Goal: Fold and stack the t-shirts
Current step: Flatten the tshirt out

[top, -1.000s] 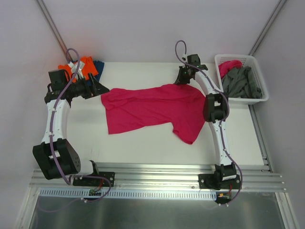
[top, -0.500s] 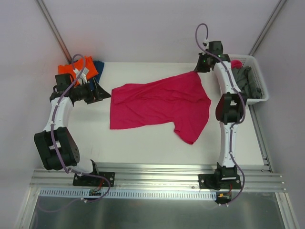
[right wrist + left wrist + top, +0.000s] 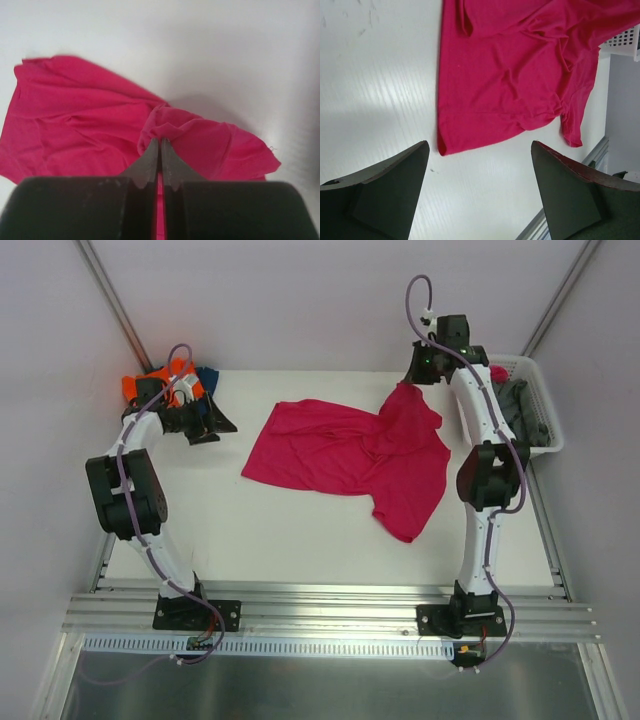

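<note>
Plainly the magenta t-shirt (image 3: pixel 350 450) is light, limp cloth. It wrinkles and bunches wherever it is taken up, so I judge it will sag, drag and fold over itself instead of keeping any shape. It lies crumpled across the middle and right of the worktop (image 3: pixel 280 530), with its far right part drawn up into a peak. The best holds are probably along the seams, at a shoulder, hem corner or sleeve edge, taken at two points at once so the cloth spreads flat.

The right pincer (image 3: pixel 160 146) is clamped tight on a gathered pinch of that shirt near its far edge, holding it off the worktop. The left pincer (image 3: pixel 479 146) stands wide apart and grips nothing, over bare worktop near the shirt's left hem.

An orange t-shirt (image 3: pixel 135 388) and a dark blue t-shirt (image 3: pixel 208 375) sit at the far left corner. Some grey t-shirts (image 3: pixel 525 410) lie in the basket (image 3: pixel 520 452).
</note>
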Controlling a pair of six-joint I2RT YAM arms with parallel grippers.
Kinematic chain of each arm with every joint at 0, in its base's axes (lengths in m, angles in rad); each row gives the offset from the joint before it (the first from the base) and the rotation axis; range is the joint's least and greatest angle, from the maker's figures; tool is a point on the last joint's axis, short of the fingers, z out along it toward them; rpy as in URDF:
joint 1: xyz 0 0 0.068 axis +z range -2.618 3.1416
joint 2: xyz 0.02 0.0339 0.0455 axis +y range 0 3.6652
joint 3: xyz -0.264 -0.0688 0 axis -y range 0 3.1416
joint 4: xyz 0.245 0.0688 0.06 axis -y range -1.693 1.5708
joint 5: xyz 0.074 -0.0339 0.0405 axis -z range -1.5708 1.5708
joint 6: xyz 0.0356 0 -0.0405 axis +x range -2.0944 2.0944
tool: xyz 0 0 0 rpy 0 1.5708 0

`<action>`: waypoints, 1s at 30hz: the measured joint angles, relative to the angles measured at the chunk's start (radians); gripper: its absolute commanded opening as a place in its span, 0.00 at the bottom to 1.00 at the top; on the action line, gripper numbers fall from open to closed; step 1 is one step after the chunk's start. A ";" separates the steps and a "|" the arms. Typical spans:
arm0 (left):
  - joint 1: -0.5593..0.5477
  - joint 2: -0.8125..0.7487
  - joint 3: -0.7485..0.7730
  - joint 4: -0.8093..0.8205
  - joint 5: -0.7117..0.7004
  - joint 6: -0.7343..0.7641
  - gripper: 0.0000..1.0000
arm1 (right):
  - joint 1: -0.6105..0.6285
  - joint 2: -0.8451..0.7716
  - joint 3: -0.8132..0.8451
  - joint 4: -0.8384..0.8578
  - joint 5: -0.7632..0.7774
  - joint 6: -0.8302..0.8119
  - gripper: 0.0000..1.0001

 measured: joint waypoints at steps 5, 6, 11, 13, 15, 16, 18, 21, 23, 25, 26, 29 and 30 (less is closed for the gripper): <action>-0.069 0.034 0.075 0.005 -0.007 0.003 0.84 | 0.058 0.000 -0.044 -0.025 -0.004 -0.017 0.01; -0.087 0.040 0.089 0.003 -0.008 0.003 0.82 | 0.066 0.000 -0.045 -0.029 -0.004 -0.020 0.01; -0.174 0.140 0.209 0.009 0.003 0.009 0.64 | 0.065 0.001 -0.045 -0.033 0.002 -0.032 0.01; -0.201 0.205 0.263 0.012 0.008 0.010 0.60 | 0.063 0.002 -0.045 -0.033 0.005 -0.034 0.01; -0.222 0.266 0.304 0.014 0.011 0.009 0.57 | 0.060 0.002 -0.047 -0.032 0.005 -0.036 0.01; -0.229 0.301 0.327 0.012 0.013 0.006 0.54 | 0.059 0.002 -0.052 -0.032 0.005 -0.036 0.00; -0.240 0.365 0.365 0.013 0.013 -0.003 0.53 | 0.058 0.002 -0.066 -0.033 0.005 -0.039 0.01; -0.241 0.445 0.427 0.012 0.011 -0.011 0.53 | 0.056 0.002 -0.087 -0.037 0.005 -0.041 0.00; -0.241 0.478 0.462 0.013 0.008 -0.015 0.53 | 0.055 0.002 -0.093 -0.040 0.005 -0.042 0.01; -0.241 0.503 0.495 0.016 0.005 -0.022 0.53 | 0.054 0.002 -0.093 -0.040 0.005 -0.042 0.01; -0.241 0.510 0.510 0.018 0.003 -0.026 0.53 | 0.053 0.002 -0.093 -0.040 0.005 -0.042 0.01; -0.241 0.526 0.547 0.029 0.003 -0.032 0.53 | 0.052 0.002 -0.093 -0.040 0.006 -0.042 0.01; -0.241 0.530 0.558 0.032 0.003 -0.034 0.53 | 0.051 0.002 -0.093 -0.040 0.006 -0.042 0.01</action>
